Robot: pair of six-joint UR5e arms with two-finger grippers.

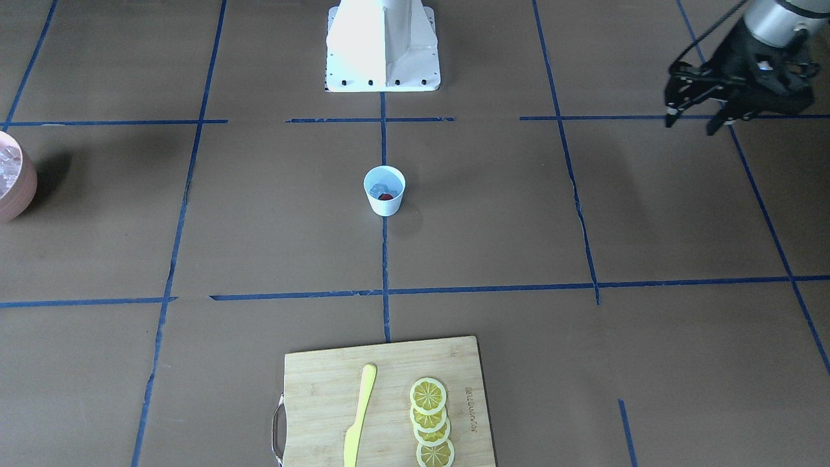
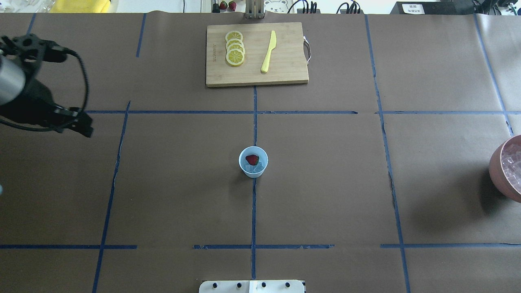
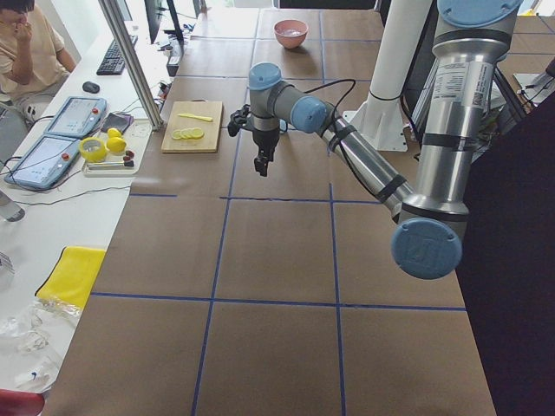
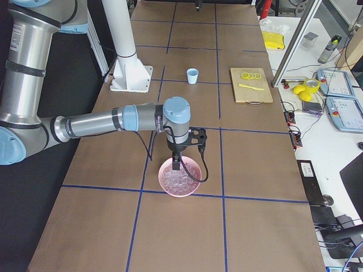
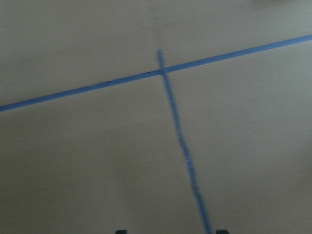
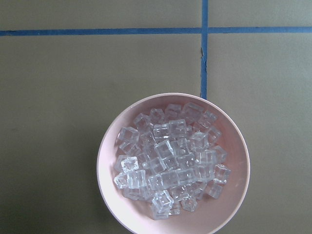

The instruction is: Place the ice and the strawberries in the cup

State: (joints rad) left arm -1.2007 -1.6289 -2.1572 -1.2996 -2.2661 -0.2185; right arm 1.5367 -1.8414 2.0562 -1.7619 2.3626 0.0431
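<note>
I read the left gripper (image 1: 692,124) as released, fingers spread, hanging above the table (image 1: 583,363) well apart from the cup (image 1: 382,205). The cup stands upright mid-table and holds the strawberry (image 2: 252,158) together with ice (image 2: 257,168). The right gripper (image 4: 177,165) hangs over the bowl (image 6: 234,204), which is piled with more ice. I cannot tell whether the right gripper is released or clenched.

White cup (image 1: 384,206) with pale blue inside, dark-red strawberry (image 2: 252,159), clear ice (image 6: 168,163), pinkish bowl (image 6: 229,204), yellow lemon slices (image 2: 235,48).
</note>
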